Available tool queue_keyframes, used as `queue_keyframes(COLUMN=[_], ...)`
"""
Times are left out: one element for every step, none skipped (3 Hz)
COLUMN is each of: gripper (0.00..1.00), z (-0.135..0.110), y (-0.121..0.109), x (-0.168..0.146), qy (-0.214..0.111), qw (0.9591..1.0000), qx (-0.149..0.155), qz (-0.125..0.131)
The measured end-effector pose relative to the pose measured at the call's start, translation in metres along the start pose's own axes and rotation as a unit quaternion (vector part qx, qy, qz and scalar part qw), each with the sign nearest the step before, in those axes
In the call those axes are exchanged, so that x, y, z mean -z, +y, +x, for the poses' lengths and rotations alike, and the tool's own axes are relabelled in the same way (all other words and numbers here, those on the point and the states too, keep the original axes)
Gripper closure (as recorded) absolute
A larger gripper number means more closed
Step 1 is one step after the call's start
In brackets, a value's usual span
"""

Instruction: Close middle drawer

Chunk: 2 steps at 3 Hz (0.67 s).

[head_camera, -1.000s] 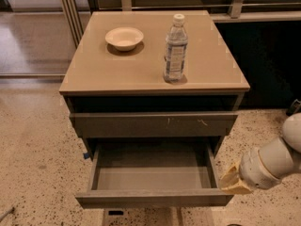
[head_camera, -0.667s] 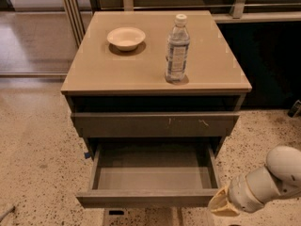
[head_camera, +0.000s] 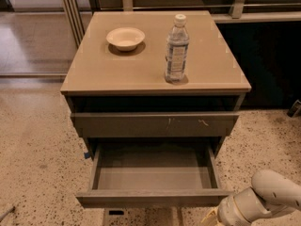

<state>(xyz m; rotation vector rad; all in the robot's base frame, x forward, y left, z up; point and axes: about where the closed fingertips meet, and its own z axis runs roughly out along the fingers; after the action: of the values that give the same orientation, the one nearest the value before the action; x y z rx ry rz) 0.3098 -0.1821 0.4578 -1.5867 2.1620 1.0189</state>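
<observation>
The claw (head_camera: 211,218), its state impossible to tell, sits low by the right front corner of the middle drawer (head_camera: 150,199), which stands pulled out below the table (head_camera: 117,72) bearing a bowl (head_camera: 125,37) and bottle (head_camera: 177,48).

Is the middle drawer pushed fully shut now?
No, the middle drawer stands pulled out with its grey inner box showing, and the claw is low near its front right corner.
</observation>
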Motion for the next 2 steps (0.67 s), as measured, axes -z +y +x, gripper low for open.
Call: queue_keyframes(gripper=[1.0, 1.0], z=[0.0, 0.0039], y=[0.0, -0.0084], x=[0.0, -0.0043], qy=[0.0, -0.006], qw=[1.0, 0.9992], qx=[0.0, 0.028], qz=[0.0, 0.026])
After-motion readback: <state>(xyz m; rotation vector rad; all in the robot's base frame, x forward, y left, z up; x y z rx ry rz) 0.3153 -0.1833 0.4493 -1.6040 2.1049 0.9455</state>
